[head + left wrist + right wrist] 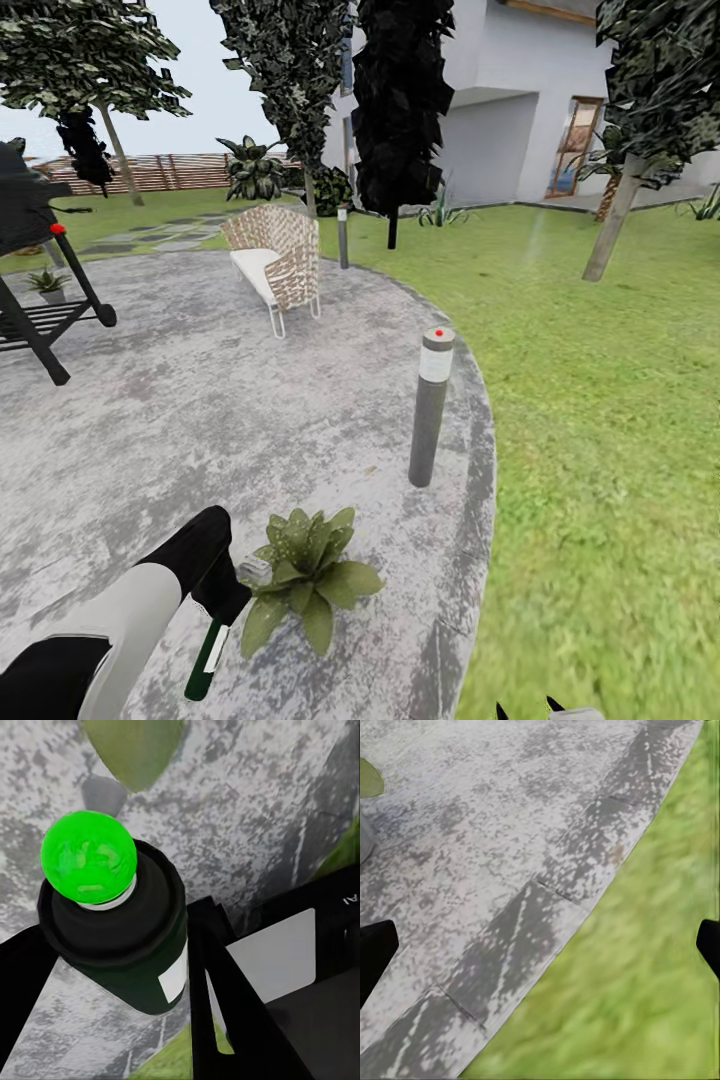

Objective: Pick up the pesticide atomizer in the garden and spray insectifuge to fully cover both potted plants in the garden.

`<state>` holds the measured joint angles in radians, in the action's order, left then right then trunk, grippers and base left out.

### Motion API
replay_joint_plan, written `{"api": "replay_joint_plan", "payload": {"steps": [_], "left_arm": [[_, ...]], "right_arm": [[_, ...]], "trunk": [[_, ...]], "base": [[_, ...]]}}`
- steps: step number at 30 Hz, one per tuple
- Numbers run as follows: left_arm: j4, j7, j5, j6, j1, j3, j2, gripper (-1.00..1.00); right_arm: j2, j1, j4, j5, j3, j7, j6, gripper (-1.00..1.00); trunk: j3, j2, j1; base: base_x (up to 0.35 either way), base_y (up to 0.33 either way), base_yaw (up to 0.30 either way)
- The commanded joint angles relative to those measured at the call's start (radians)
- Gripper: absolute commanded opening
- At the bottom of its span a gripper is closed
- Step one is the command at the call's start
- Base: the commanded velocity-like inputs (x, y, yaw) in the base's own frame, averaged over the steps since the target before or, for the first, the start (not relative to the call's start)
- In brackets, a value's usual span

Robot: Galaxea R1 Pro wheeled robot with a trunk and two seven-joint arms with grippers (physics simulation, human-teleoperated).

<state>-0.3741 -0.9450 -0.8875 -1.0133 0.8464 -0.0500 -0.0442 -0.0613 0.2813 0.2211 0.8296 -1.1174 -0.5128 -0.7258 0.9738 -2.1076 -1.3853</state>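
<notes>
My left gripper (222, 600) is shut on the pesticide atomizer (205, 655), a dark green bottle with a white stripe, held tilted low over the patio. Its nozzle head (255, 570) almost touches the near potted plant (305, 575). The left wrist view has the atomizer (120, 937) between the black fingers (225, 1005), its cap glowing bright green. The second potted plant (47, 283) sits far left by the grill. I cannot make out any insectifuge. My right gripper (527, 712) hangs open over the patio edge, with nothing in the right gripper (540, 945).
A grey bollard lamp (430, 405) with a red dot stands just beyond the near plant. A woven chair (275, 258) and a black grill (30, 260) stand further back on the garden's grey patio (200, 400). Lawn (600, 400) spreads to the right; trees and a house lie beyond.
</notes>
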Motion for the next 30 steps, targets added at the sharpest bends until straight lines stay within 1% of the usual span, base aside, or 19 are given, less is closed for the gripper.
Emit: {"api": "replay_joint_plan", "payload": {"steps": [1,3,9,14,17,20,23,27,30], "left_arm": [[-0.002,-0.009,-0.005,-0.005,0.0,-0.005,0.0,-1.0],[-0.002,-0.009,-0.005,-0.005,-0.001,-0.005,0.0,-1.0],[-0.002,-0.009,-0.005,-0.005,-0.001,-0.008,-0.002,-1.0],[0.001,-0.009,-0.005,-0.005,-0.007,-0.008,-0.014,-1.0],[0.01,-0.009,-0.005,-0.005,-0.008,-0.009,-0.005,-1.0],[0.014,-0.009,-0.002,-0.005,-0.011,-0.008,-0.003,-1.0],[0.015,-0.009,0.0,-0.004,-0.019,-0.008,-0.005,-1.0],[0.015,-0.009,0.001,0.002,-0.056,-0.007,-0.005,-1.0],[0.014,-0.011,0.001,0.006,-0.074,-0.007,-0.005,-1.0]], "right_arm": [[0.0,0.001,0.0,0.002,-0.009,-0.009,-0.001,1.0],[0.001,0.001,0.0,0.002,-0.009,-0.009,-0.001,1.0],[0.001,0.001,0.0,0.002,-0.007,-0.009,-0.001,1.0],[0.001,0.001,0.0,0.002,-0.007,-0.009,-0.001,1.0],[0.001,0.001,0.0,0.002,-0.007,-0.009,-0.001,1.0],[0.001,0.001,0.0,0.002,-0.007,-0.009,-0.001,1.0],[0.001,0.001,0.0,0.002,-0.008,-0.009,-0.001,1.0],[0.001,0.001,0.0,0.002,-0.009,-0.009,-0.001,1.0],[0.001,0.001,0.0,0.002,-0.009,-0.009,-0.001,1.0]], "trunk": [[0.001,0.0,0.0],[0.001,0.0,0.0],[0.001,0.0,0.0],[0.001,0.0,0.0],[0.001,0.0,0.0],[0.001,0.0,0.0],[0.001,0.0,0.0],[0.001,0.0,0.0],[0.001,0.0,0.0]], "base": [[0.108,-0.298,0.003],[0.11,-0.298,0.005],[0.015,-0.025,0.267],[0.0,-0.001,0.279],[0.0,0.0,0.279],[0.0,0.0,0.274],[0.0,0.0,0.098],[0.0,0.0,0.012],[0.0,0.0,0.001]]}}
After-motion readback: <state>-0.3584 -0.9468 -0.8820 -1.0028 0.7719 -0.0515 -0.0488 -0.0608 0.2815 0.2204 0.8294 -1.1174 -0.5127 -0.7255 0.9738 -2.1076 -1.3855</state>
